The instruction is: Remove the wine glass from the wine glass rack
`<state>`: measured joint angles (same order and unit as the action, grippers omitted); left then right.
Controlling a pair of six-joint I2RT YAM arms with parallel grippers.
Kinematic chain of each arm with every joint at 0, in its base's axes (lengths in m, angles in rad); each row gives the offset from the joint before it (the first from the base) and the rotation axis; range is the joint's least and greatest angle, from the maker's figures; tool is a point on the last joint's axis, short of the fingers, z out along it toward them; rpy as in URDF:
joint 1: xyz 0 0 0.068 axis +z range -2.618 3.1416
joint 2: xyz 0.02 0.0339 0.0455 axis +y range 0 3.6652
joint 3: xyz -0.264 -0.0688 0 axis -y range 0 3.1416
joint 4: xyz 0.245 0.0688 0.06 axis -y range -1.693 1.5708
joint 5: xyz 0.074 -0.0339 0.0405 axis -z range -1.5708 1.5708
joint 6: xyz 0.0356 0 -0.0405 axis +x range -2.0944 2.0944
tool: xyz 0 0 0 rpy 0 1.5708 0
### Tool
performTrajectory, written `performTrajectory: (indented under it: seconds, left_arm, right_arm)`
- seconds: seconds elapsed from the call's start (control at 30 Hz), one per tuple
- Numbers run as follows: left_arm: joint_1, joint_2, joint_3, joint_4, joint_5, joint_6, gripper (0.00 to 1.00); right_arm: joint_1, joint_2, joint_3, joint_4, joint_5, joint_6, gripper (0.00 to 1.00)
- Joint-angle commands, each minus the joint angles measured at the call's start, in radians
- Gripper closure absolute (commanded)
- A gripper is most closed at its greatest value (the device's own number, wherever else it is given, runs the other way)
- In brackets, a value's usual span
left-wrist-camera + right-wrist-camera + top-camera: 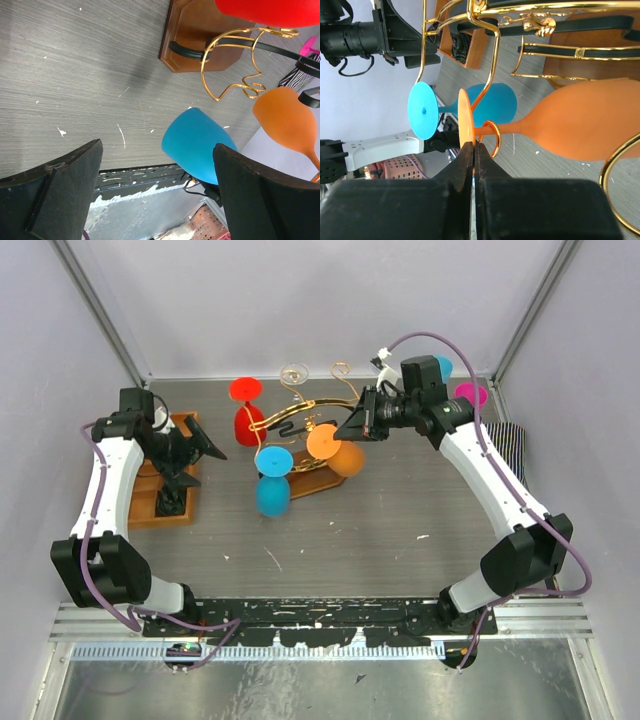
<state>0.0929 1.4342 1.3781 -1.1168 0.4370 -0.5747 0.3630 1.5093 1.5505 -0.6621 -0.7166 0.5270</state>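
The wine glass rack, gold wire with scroll ends on a brown wooden base, stands mid-table. A red, a blue and an orange wine glass hang from it upside down. My right gripper is shut on the rim of the orange glass's foot; its stem still sits in a gold ring, and the bowl points away. My left gripper is open and empty at the left, apart from the rack. In the left wrist view the blue glass shows beyond its open fingers.
An orange-brown compartment tray lies under the left gripper. A cyan and a pink glass stand at the back right, beside a striped cloth. Enclosure walls close in the sides and back.
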Motion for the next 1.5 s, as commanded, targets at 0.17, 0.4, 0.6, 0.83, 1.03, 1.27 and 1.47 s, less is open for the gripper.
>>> performTrajectory:
  seconds: [0.17,0.4,0.6,0.83,1.03,1.27,1.47]
  left_arm:
    - [0.005,-0.019,-0.014,0.002,0.026,0.025,0.02]
    - [0.004,-0.017,-0.02,0.005,0.029,0.023,0.02]
    - [0.004,-0.017,-0.029,0.008,0.032,0.022,0.02]
    - [0.004,-0.013,-0.028,0.009,0.038,0.022,0.02]
    - [0.005,-0.017,-0.042,0.019,0.045,0.015,0.02]
    - [0.004,-0.021,-0.033,0.002,0.033,0.031,0.02]
    - [0.004,-0.017,-0.036,0.009,0.042,0.03,0.02]
  right_arm:
    - [-0.015,-0.006,-0.044,0.178,-0.136,0.107,0.99]
    - [-0.015,-0.03,-0.061,0.122,-0.186,0.067,0.99]
    - [-0.015,-0.071,-0.091,0.065,-0.18,0.024,0.99]
    - [-0.001,-0.088,-0.125,0.081,-0.206,0.031,0.99]
    - [0.043,-0.026,-0.093,0.195,-0.22,0.106,0.99]
    - [0.03,0.052,-0.008,0.229,-0.152,0.129,0.99]
    - [-0.073,0.01,-0.005,0.209,-0.181,0.126,0.99]
